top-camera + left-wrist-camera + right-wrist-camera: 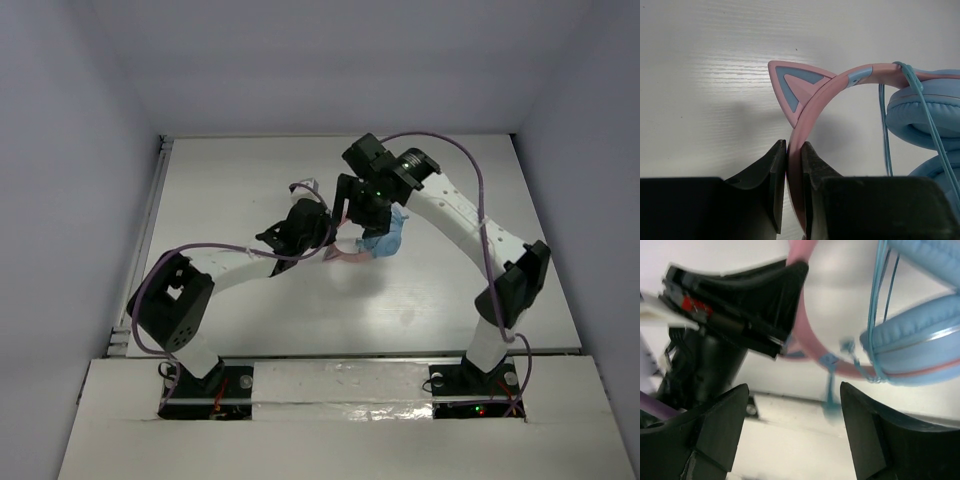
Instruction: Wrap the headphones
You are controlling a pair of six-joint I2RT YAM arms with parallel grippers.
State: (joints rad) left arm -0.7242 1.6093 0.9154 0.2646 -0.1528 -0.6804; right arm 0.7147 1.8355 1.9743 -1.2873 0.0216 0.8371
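Note:
The headphones (385, 240) are held up over the middle of the table. My left gripper (793, 145) is shut on the pink headband (812, 107), just below a cat ear (792, 87). The light blue ear cups (925, 112) sit to its right, with the thin cable (883, 130) looped over the band. My right gripper (794, 390) stands open beside the headphones (920, 335). A blurred end of the cable (830, 395) hangs in the gap close to its right finger, and neither finger touches it. In the top view the right gripper (362, 215) hovers right over the ear cups.
The left gripper's black body (745, 305) fills the upper left of the right wrist view, very close to the right fingers. Grey walls enclose the white table (260, 180). Both arms meet near the table's middle.

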